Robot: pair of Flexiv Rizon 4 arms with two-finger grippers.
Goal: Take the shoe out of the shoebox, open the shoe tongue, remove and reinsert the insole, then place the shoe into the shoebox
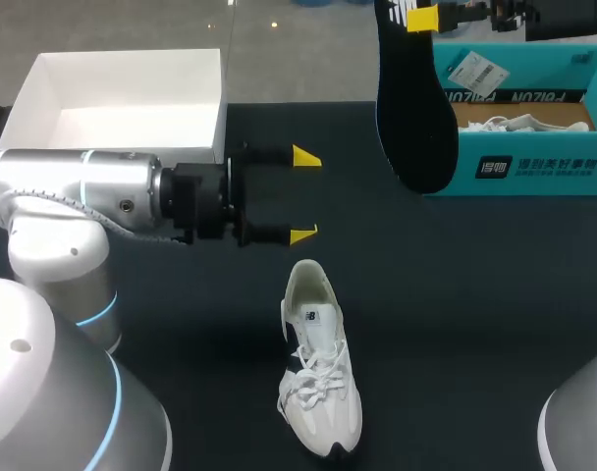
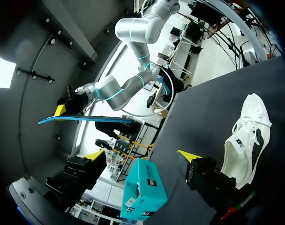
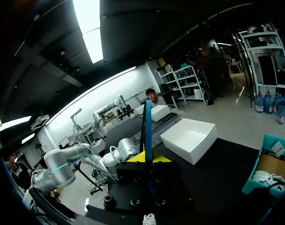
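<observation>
Shoe: the white lace-up sneaker with dark side patches [image 1: 318,368] is lying on its sole on the dark table [image 1: 475,324], outside both boxes, with its toe pointing toward the robot.
Insole: the flat black insole with a blue edge [image 1: 416,98] is hanging in the air over the table's far side, in front of the teal box's left end.
Right jaws: they are pinching the insole's upper end from both sides.
Left jaws: they are standing wide apart with nothing between them, hovering above the table just beyond the sneaker's heel.
Left arm: the silver arm [image 1: 82,186] is coming in from the left.
Teal box: the open teal cardboard shoebox [image 1: 534,167] is sitting at the far right, with a second white shoe [image 1: 505,124] lying inside.
White box: the open white cardboard box [image 1: 132,74] is sitting at the far left.
</observation>
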